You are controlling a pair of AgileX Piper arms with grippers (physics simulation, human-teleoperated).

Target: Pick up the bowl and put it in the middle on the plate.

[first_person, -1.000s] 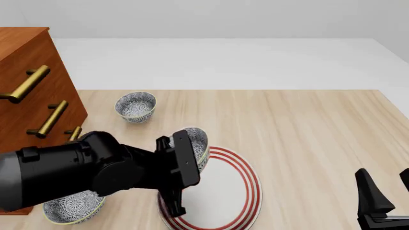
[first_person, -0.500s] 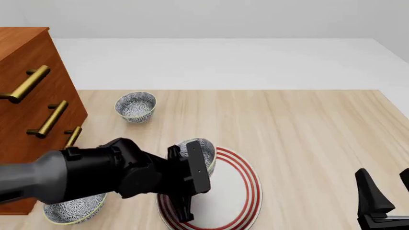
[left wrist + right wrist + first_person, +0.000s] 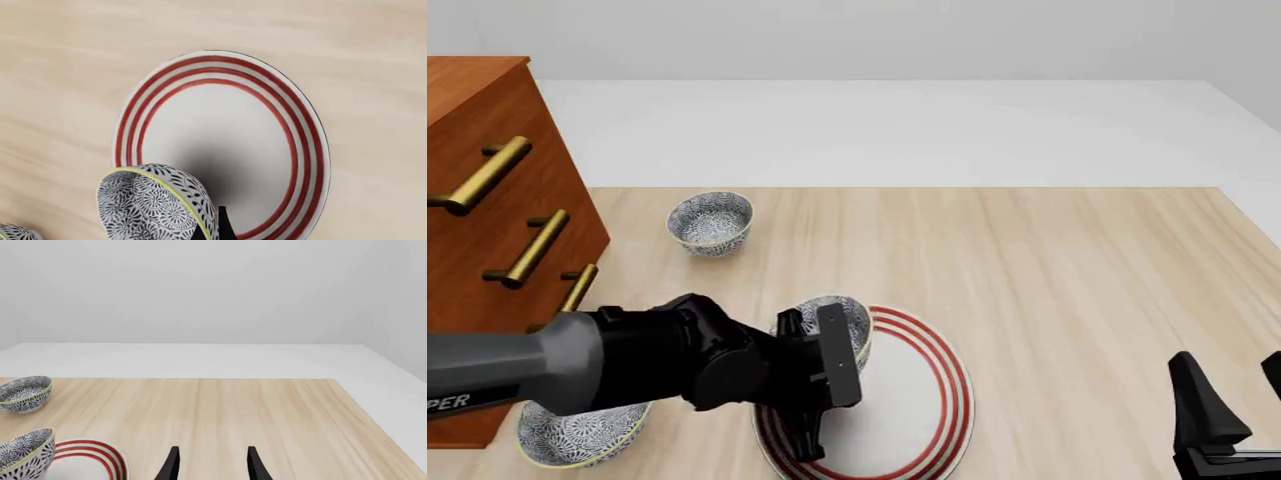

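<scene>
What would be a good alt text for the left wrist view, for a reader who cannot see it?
A speckled blue-and-white bowl with a yellowish rim, held at its rim by the left gripper, overlaps the edge of a white plate with red rings on a light wooden table.

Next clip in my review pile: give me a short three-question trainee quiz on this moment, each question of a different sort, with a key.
1. True or false: the bowl held in the left gripper already rests flat in the middle of the plate.
2. Multiple choice: how many patterned bowls show in the front view? A) one B) two C) three
3. Fill in: the right gripper holds ____.

Key:
1. False. The bowl is tilted over the plate's edge, clamped by its rim.
2. C. Besides the held one, a far bowl stands on the table and a near bowl sits by the wooden drawer unit.
3. Nothing; its fingers stand apart over bare table.
</scene>
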